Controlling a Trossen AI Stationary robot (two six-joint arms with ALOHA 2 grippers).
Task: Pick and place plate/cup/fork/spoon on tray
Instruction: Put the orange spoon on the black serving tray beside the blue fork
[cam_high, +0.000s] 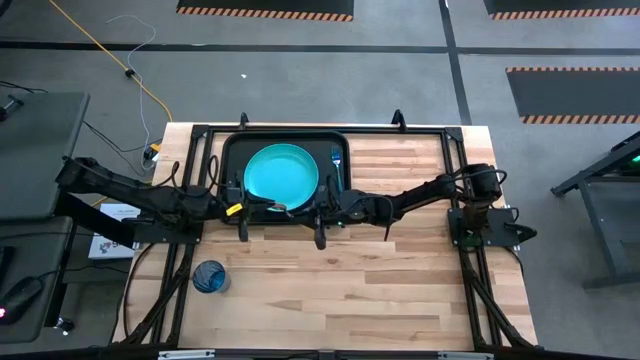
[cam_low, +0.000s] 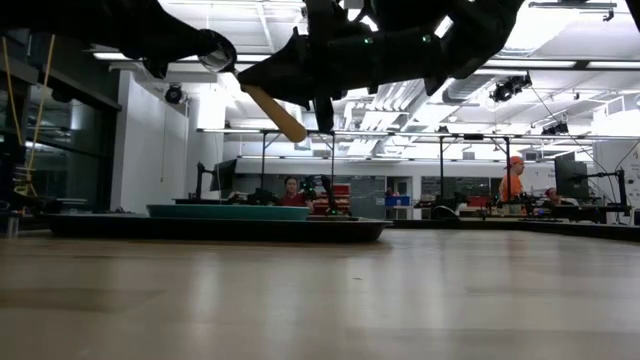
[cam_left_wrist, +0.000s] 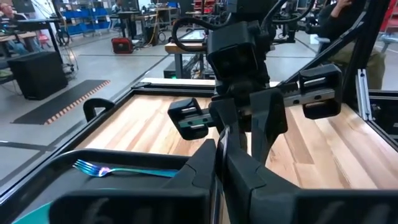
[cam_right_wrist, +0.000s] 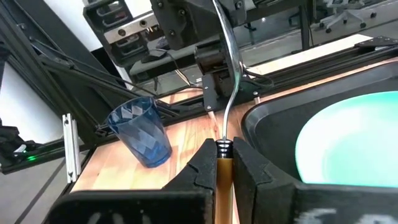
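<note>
The black tray (cam_high: 228, 150) lies at the table's far side with the turquoise plate (cam_high: 281, 171) in it and the light-blue fork (cam_high: 336, 166) beside the plate; the fork also shows in the left wrist view (cam_left_wrist: 118, 169). The dark-blue cup (cam_high: 210, 277) stands upright on the table near the left front. My left gripper (cam_high: 272, 207) and my right gripper (cam_high: 300, 208) meet tip to tip above the tray's near rim, both shut on the spoon (cam_right_wrist: 225, 93). Its orange handle (cam_low: 275, 112) slants in the air, clear of the table. My left gripper is shut on the spoon's thin metal part (cam_left_wrist: 219, 152), pinched between its two fingers; which stretch of the metal cannot be told. The spoon is clear of the tray and table. My right gripper pinches the orange handle (cam_right_wrist: 222, 167) between its two fingers, right by the dark ring where the metal neck begins. The fingers lie along the spoon, coming level from the table's right. The metal neck (cam_right_wrist: 229, 81) runs on from the fingertips to my left gripper.
The plate fills the tray's left and middle, with the fork along its right side. Bare wood lies right of the tray (cam_high: 400, 160) and across the table's near half (cam_high: 380, 290). People and benches show in the room beyond.
</note>
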